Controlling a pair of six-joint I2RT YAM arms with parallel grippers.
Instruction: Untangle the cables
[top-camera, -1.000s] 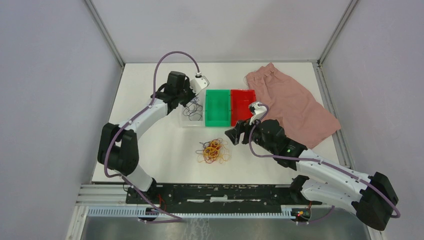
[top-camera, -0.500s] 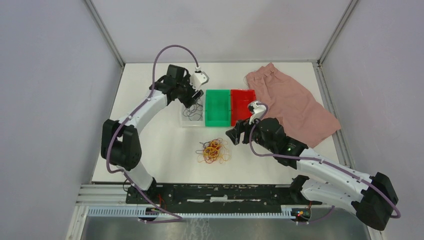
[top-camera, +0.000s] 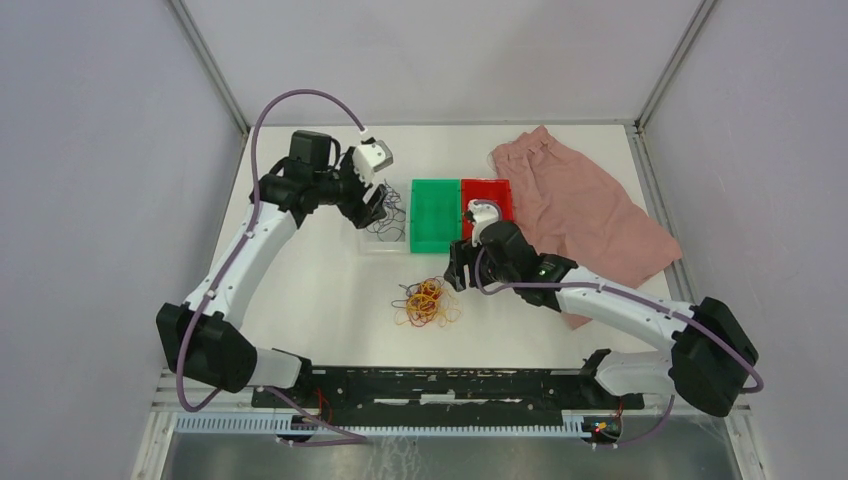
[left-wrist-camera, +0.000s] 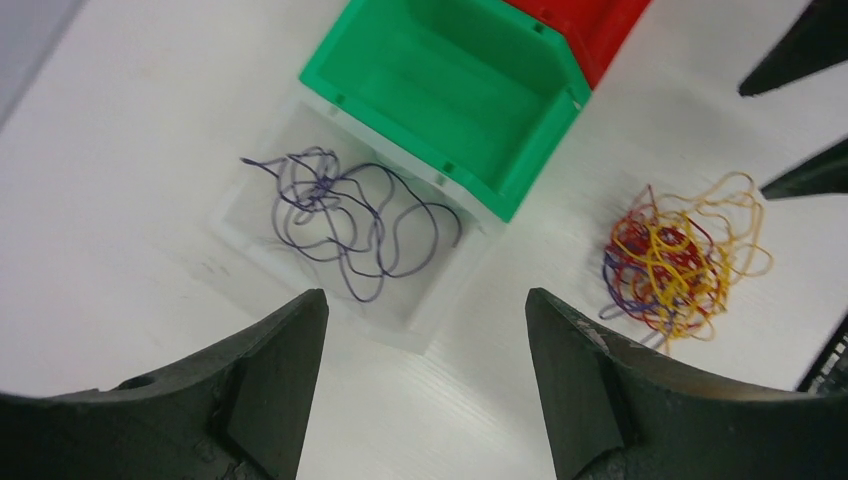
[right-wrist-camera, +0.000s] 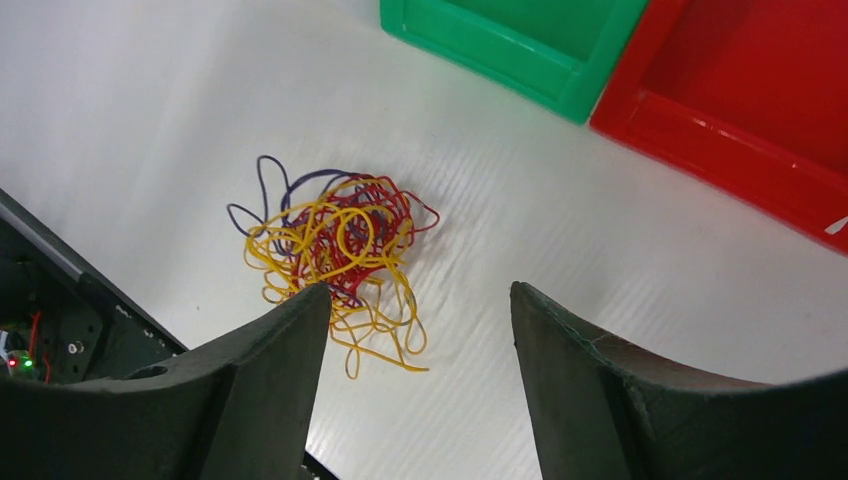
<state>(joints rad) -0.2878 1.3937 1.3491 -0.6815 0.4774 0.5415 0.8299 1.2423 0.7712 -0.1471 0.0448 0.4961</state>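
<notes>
Top view: L arm reaches across the white counter (top-camera: 320, 290). The left claw (top-camera: 373, 206) hangs above a shallow clear plastic tray (top-camera: 372, 243), jaws released and empty. In the tray lies one dark purple wire (top-camera: 388, 222), prob. put there to keep it apart from the rest. The tray sits against a green plastic bin (top-camera: 435, 215), then a red plastic bin (top-camera: 490, 200), both bare inside. The right claw (top-camera: 455, 272) is spread, holding nothing, just beside the tangle (top-camera: 427, 302) of hair-thin red, orange-yellow & purple wires on open counter. A soft pink cloth (top-camera: 590, 210) lies flat far right, well apart.

L wrist view: black fingers (left-wrist-camera: 260, 390) stand wide apart w/ only counter between. The purple wire (left-wrist-camera: 350, 215) is springy loops w/ a small knot at one end, inside the frosted tray walls. The tangle (left-wrist-camera: 680, 260) is a loose ball near the green bin's corner.

R wrist view: the right claw (right-wrist-camera: 415, 370) frames the tangle's (right-wrist-camera: 335, 245) near edge, yellow loops straying toward it. Looks lined up for the next pick; strands are thin & slippery, so more than one may come up together.
</notes>
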